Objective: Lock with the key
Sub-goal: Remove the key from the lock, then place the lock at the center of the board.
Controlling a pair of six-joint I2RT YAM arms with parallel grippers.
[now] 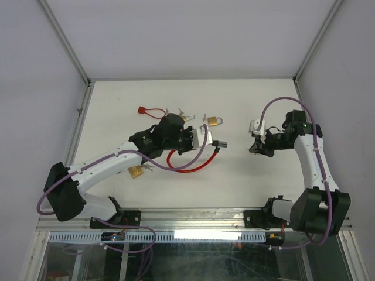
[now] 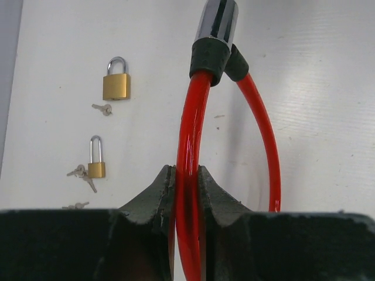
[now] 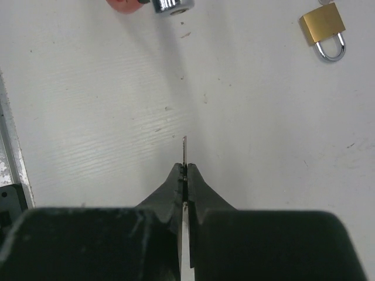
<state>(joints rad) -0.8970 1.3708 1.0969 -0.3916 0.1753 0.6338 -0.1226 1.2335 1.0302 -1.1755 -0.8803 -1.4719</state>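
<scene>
Gripping red cable lock, left gripper; key pinched in right gripper.

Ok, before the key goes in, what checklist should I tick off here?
1. Grip: left hand shut on the red cable lock: ok.
2. Grip: right hand shut on the key, blade sticking out forward: ok.
3. Approach: lock barrel ahead of the key tip, bare table between them: ok.
4. Alignment: blade lined up with the keyhole: cannot tell.
5. Clearance: brass padlock off to the side of the path: ok.
</scene>
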